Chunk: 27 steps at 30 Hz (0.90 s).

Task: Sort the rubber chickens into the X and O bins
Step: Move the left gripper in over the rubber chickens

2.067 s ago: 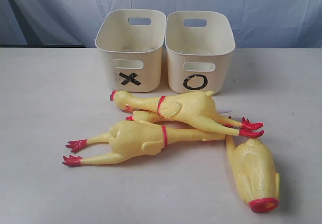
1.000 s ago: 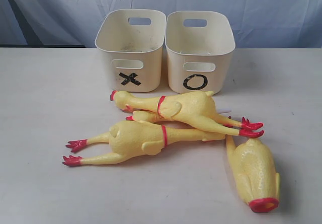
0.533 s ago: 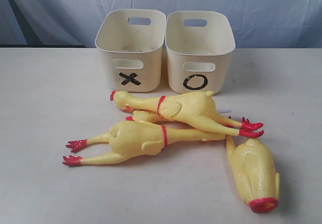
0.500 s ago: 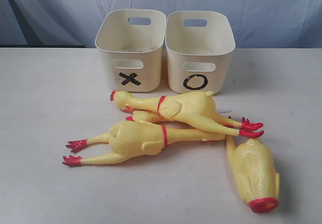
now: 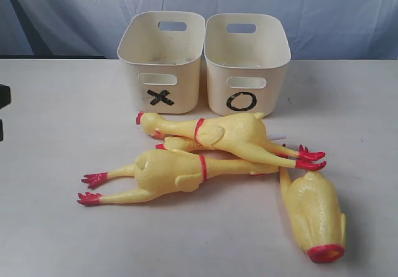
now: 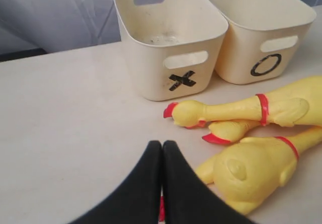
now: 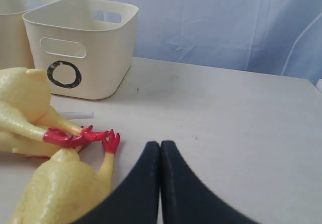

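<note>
left hand [image 6: 162, 143] closed | right hand [image 7: 160, 144] closed | rubber chickens [image 5: 230, 137] on table [image 5: 56, 227]

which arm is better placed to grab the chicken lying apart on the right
Right, I'd say. The lone chicken lies just beside the shut right gripper, feet close to it. The left gripper sits on the far side, by another chicken.

Ahead of the black left gripper [image 6: 162, 144], yellow rubber chickens [image 6: 251, 168] show red bands; the cream X bin [image 6: 151, 80] and O bin [image 6: 236, 60] carry black marks.
</note>
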Tool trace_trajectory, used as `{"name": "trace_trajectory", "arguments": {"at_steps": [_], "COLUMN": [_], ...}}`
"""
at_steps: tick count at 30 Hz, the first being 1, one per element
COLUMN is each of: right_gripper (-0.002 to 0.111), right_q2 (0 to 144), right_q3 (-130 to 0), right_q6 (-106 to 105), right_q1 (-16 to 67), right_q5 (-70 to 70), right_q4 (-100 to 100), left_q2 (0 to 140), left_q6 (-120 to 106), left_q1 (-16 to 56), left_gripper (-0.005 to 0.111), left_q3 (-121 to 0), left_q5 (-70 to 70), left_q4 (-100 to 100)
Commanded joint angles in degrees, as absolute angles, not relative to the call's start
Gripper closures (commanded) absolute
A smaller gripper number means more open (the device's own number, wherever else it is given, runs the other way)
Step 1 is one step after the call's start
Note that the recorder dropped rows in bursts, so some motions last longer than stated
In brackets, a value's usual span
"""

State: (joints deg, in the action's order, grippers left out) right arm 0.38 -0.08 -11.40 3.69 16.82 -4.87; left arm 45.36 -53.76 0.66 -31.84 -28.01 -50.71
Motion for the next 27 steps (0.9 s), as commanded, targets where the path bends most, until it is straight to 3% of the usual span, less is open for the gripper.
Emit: {"name": "trace_trajectory", "arguments": {"at_steps": [1,7,15,27], "right_gripper": [0.109,0.109,0.109,0.109], "right_q2": [0.0,0.0,0.0,0.0], "right_q3": [0.0,0.0,0.0,0.0], "right_q6": [-11.5,-11.5,-11.5,-11.5], "right_q1": [3.5,3.5,3.5,3.5], "right_q5": [16.2,16.2,16.1,16.1], "right_q4": [-4.8,-4.8,-4.8,-4.8], "left_q2": [52.7,60.7,71.0,86.5], "left_q6": [-60.1,-72.6,-88.5,-92.6], "left_q1": [0.7,1.3,7.4,13.9], "left_gripper": [0.107,0.107,0.107,0.107], "left_q3": [-33.8,-34.3,-34.8,-45.9], "left_q5": [-29.9,-32.6,-33.9,-36.0], "left_q4": [-58.2,-69.7,-83.9,-94.1]}}
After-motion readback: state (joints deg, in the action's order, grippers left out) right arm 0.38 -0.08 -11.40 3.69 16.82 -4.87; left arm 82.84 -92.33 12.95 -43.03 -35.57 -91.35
